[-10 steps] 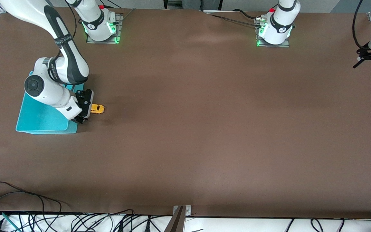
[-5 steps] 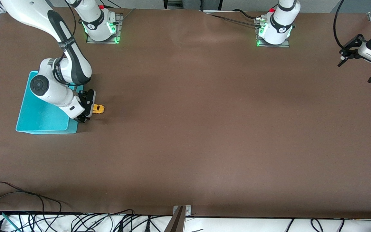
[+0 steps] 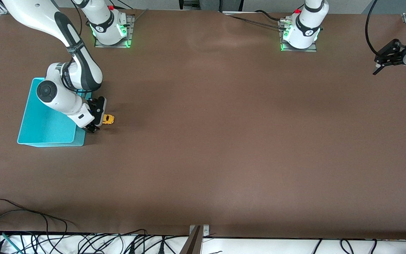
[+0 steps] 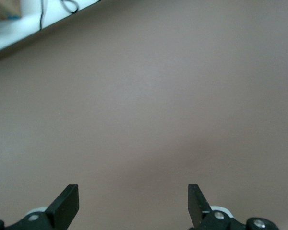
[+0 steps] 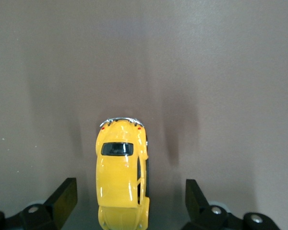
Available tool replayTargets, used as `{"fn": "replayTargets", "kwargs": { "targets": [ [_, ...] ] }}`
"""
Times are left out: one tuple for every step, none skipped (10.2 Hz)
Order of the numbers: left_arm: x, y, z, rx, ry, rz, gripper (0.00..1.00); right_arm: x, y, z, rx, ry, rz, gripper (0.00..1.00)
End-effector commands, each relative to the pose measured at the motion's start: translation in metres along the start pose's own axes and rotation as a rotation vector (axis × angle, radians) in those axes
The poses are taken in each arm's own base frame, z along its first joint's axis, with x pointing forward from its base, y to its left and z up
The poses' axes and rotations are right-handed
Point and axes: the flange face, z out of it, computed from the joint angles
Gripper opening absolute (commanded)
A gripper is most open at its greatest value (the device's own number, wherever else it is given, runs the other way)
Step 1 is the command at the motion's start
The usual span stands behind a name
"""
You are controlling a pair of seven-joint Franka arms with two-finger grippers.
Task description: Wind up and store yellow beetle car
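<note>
Turquoise bin (image 3: 44,132) beside yellow beetle car (image 3: 108,119), nothing visible inside.

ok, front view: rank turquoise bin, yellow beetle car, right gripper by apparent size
1. turquoise bin, largest by far.
2. right gripper, open beside the bin, over the car.
3. yellow beetle car, smallest, partly hidden by that gripper.

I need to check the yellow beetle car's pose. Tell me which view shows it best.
The right wrist view: the yellow beetle car fills the lower middle, seen from above between the open right tool's fingers. The front view shows it only as a tiny yellow spot beside the turquoise bin. The left wrist view shows mostly bare table.
</note>
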Motion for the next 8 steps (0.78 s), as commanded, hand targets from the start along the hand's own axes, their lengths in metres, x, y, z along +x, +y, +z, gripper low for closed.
{"fn": "replayTargets", "kwargs": {
  "targets": [
    [0.006, 0.0151, -0.0039, 0.005, -0.013, -0.209, 1.0, -0.0009, -0.0049, 0.009, -0.02, -0.004, -0.022, 1.0],
    [0.0055, 0.0137, -0.0017, 0.005, -0.018, -0.22, 1.0, -0.0002, -0.005, 0.0111, -0.029, -0.003, -0.023, 1.0],
    [0.0051, 0.0131, 0.004, 0.003, -0.03, -0.225, 1.0, -0.0003, -0.0051, 0.0126, -0.027, -0.003, -0.023, 1.0],
    [0.004, 0.0125, 0.0039, -0.003, -0.029, -0.259, 1.0, -0.0002, -0.005, 0.0118, -0.029, -0.003, -0.023, 0.71],
    [0.0044, 0.0148, 0.004, -0.031, -0.027, -0.323, 1.0, -0.0002, -0.0048, 0.0117, -0.03, -0.003, -0.026, 0.46],
    [0.0039, 0.0137, 0.0042, -0.034, -0.029, -0.341, 1.0, 0.0, -0.0033, 0.0103, -0.041, -0.002, -0.045, 0.25],
    [0.0042, 0.0136, 0.0051, -0.034, -0.032, -0.343, 1.0, 0.0, -0.003, 0.01, -0.044, -0.002, -0.054, 0.05],
    [0.0041, 0.0113, 0.0059, -0.036, -0.031, -0.341, 1.0, 0.0001, -0.0028, 0.0092, -0.046, -0.002, -0.054, 0.0]
  ]
}}
